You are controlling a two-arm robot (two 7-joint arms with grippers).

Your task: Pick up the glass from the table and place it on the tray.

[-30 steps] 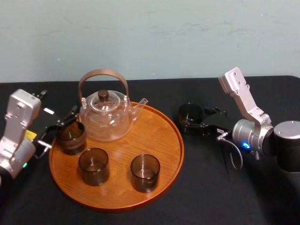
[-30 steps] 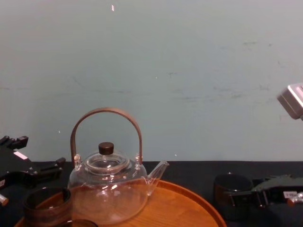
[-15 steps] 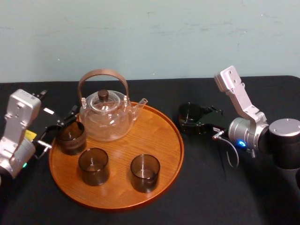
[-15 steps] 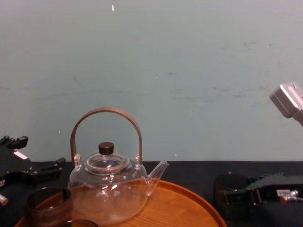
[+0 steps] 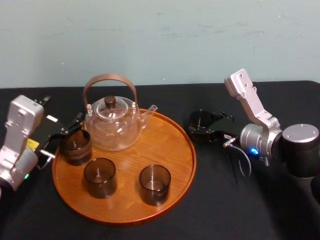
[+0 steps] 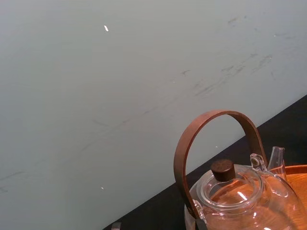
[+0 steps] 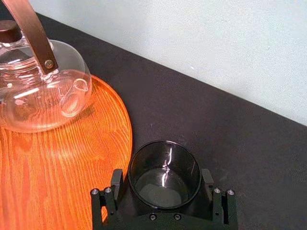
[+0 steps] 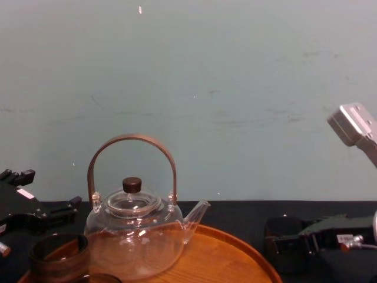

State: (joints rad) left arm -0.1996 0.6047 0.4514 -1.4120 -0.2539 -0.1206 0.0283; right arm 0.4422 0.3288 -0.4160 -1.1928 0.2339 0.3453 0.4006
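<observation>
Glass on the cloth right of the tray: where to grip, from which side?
Pinch the glass across its straight side wall, mid-height: it stands upright, no handle. Come in level from the robot's right, away from the tray rim, where the right gripper sits. The left gripper is at the tray's left edge.

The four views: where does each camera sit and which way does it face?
Head view: on the head, facing down at the tray, teapot and table; shows left gripper and right gripper.
Chest view: on the chest, facing level across the table; grippers at its lower corners.
Left wrist view: on the left wrist, facing teapot and wall.
Right wrist view: on the right wrist, facing down at the glass, flanked by the right gripper.
Shared: head and right wrist views both show that glass beside the tray.
</observation>
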